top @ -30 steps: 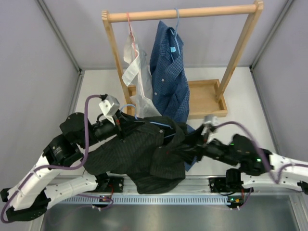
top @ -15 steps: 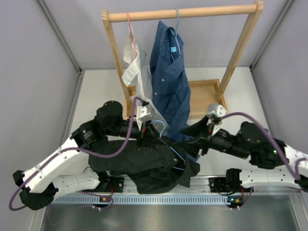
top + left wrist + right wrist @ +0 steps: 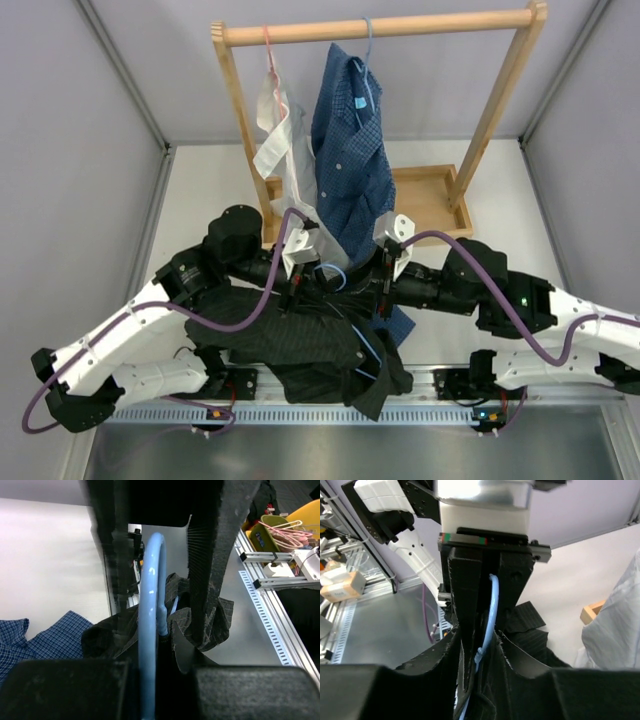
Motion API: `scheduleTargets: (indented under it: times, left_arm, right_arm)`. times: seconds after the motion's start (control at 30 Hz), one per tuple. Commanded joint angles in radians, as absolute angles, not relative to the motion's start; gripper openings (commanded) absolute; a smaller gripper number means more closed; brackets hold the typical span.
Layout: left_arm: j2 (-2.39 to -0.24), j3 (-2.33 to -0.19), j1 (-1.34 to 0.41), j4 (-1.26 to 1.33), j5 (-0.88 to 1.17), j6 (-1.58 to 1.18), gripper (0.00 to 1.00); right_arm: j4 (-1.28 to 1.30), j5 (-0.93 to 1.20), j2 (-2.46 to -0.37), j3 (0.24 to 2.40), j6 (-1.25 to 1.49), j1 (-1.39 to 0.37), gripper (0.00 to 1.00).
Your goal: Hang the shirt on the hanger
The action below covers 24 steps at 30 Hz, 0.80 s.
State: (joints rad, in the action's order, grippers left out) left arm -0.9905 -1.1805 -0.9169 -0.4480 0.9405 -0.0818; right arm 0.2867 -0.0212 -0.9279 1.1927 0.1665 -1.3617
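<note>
Left wrist — hanger (image 3: 150, 605) hook runs vertically.

Right wrist — dead ahead, the left gripper (image 3: 488, 630) points down with its 2 black fingers clamped on the slim hook of the light-blue hanger (image 3: 493, 600), white housing above them. Folds of the black pinstriped shirt (image 3: 530, 640) rise around the hook's base, in the gap between the right gripper's (image 3: 495, 685) own blurred fingers (image 3: 380, 692), which stand apart at the bottom edge. Off right, a white garment (image 3: 615, 625) hangs beside a wooden corner (image 3: 592, 614).
</note>
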Motion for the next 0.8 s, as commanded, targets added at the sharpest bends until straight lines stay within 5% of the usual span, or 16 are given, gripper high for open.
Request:
scheduleTargets:
  times: [0.0,0.17,0.33,0.4,0.43,0.5,0.77]
  left_arm:
    - [-0.977,-1.221,-0.917,-0.370,1.012,-0.058,0.00]
    - [-0.951,-1.212,-0.917,-0.371,1.008,-0.046,0.00]
    - [-0.885,-1.190,-0.917,-0.370,0.908,-0.040,0.00]
    - [-0.865,-1.192,-0.917,-0.371,0.830,-0.048,0.17]
    - [-0.862,-1.193,-0.917,-0.371,0.792,-0.054,0.36]
    - [-0.845,-1.203,-0.917,-0.374,0.613,-0.086,0.98]
    - [-0.669,-1.292,-0.917,-0.593,0.019,-0.149,0.98]
  right_arm:
    - [0.184,0.054,-0.960,1.252,0.166,-1.347,0.26]
    - [0.144,0.023,-0.954,1.232,0.164,-1.341,0.00]
    - [0.114,0.003,-0.897,1.181,0.169,-1.336,0.00]
    - [0.115,0.005,-0.885,1.172,0.170,-1.338,0.00]
    - [0.114,0.005,-0.882,1.170,0.170,-1.336,0.00]
    - [0.117,-0.044,-0.870,1.158,0.166,-1.336,0.00]
    - [0.198,-0.244,-0.769,1.124,0.126,-1.336,0.00]
